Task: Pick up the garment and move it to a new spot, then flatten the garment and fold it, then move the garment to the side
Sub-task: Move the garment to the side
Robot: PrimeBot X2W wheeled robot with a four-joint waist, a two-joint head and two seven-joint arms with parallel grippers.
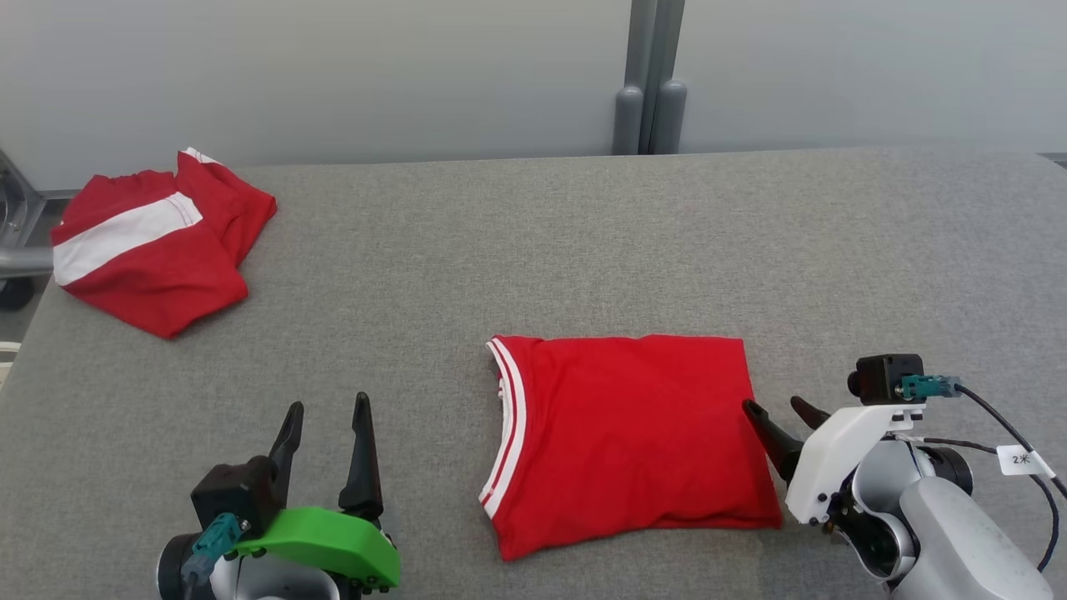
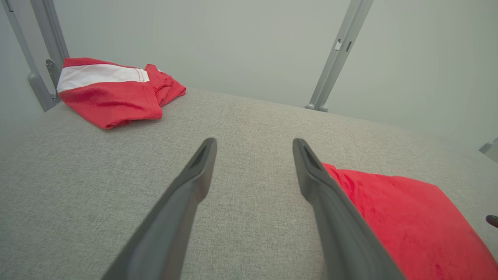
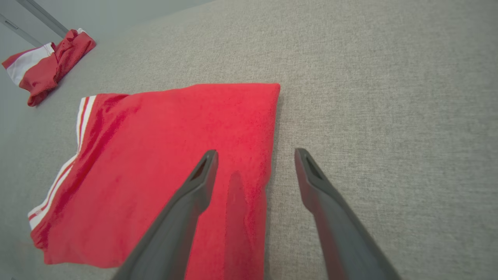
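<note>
The garment [image 1: 633, 437] is a red shirt with white-striped trim, folded into a neat rectangle at the front middle of the grey table. The left wrist view has the garment [image 2: 408, 217] at its lower right, and in the right wrist view the garment [image 3: 163, 167] lies flat. My right gripper [image 1: 782, 410] is open at the garment's right edge, one finger over the cloth and one over the table; nothing is held. In its own view the right gripper [image 3: 255, 153] straddles that edge. My left gripper [image 1: 327, 415] stands open left of the garment, also seen as the left gripper [image 2: 253, 143] above bare table.
A second red garment with a white band [image 1: 154, 237] lies crumpled at the table's far left corner, also seen in the wrist views [image 2: 113, 87] [image 3: 44, 66]. A grey post [image 1: 650, 79] stands behind the table [image 1: 583, 242]. The table's left edge is near the crumpled pile.
</note>
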